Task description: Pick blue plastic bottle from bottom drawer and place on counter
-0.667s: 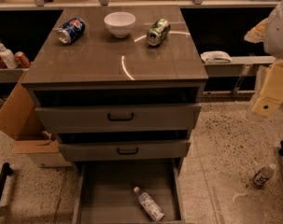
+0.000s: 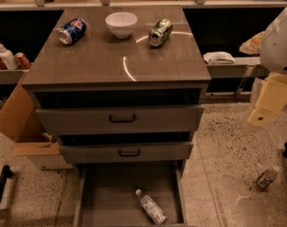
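Note:
The blue plastic bottle [image 2: 151, 208] lies on its side on the floor of the open bottom drawer [image 2: 110, 197], white cap pointing to the back left. Above the two closed drawer fronts, the counter [image 2: 119, 63] carries a blue can [image 2: 71, 30], a white bowl [image 2: 121, 23] and a green can [image 2: 160, 32]. Only my arm's white links and cream gripper [image 2: 272, 98] show, at the right edge, well above and to the right of the drawer. The gripper is open.
A small dark-labelled bottle [image 2: 267, 176] lies on the speckled floor at the right. An open cardboard box [image 2: 17, 119] leans against the cabinet's left side. A white pump bottle [image 2: 5, 56] and red cans stand on the left shelf. A cloth [image 2: 219, 57] lies on the right shelf.
The arm links at the right edge have shifted slightly downward. The bottle, the drawer and the things on the counter have not moved.

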